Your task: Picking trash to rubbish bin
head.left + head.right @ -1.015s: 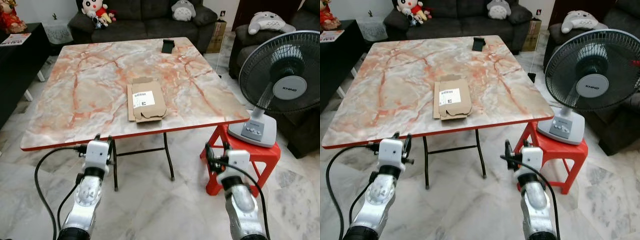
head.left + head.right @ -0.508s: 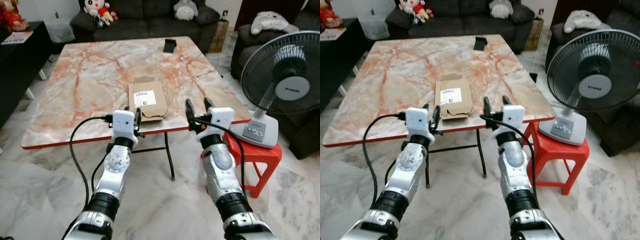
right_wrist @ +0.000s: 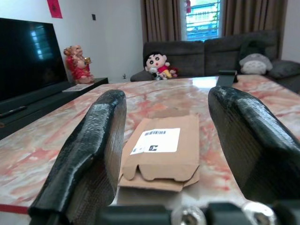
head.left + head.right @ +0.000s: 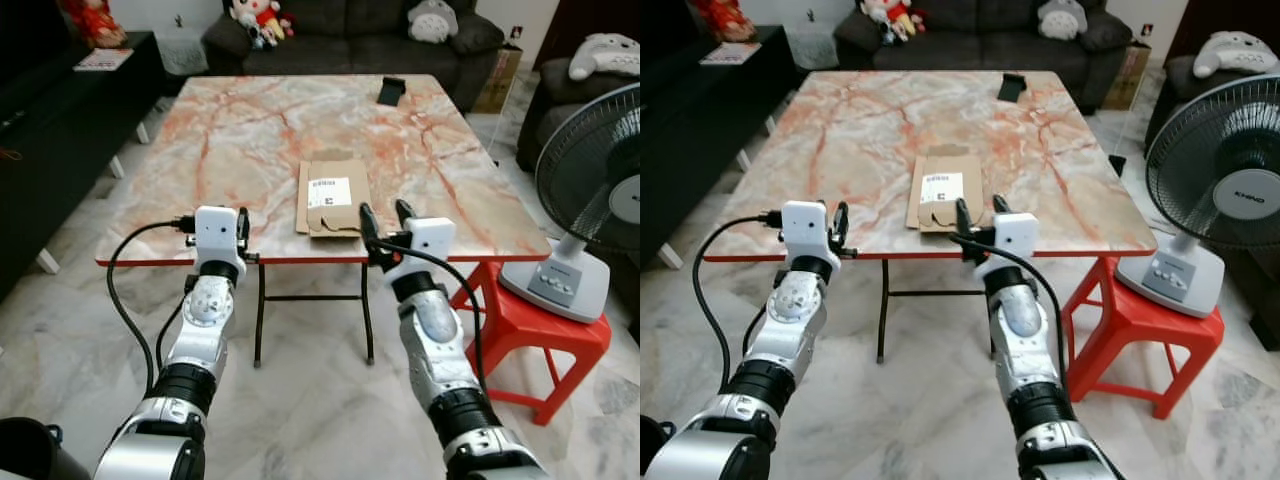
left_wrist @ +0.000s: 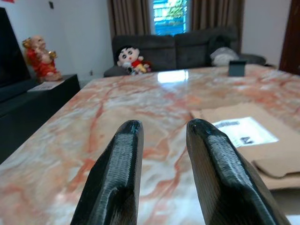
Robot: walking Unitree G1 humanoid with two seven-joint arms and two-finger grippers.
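Flattened cardboard box [image 4: 333,195] on tabletop [image 4: 230,150]; right gripper [image 4: 380,219] fingers spread before it, left gripper [image 4: 243,224] parted; fan [image 4: 598,200] beside.

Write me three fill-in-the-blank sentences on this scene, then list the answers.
1. The flattened cardboard box bears a white ____ on its top.
2. The right hand, fingers open, is raised at the table's ____ edge, in line with the box.
3. The electric fan stands on a ____ plastic stool.

Missing words: label; near; red
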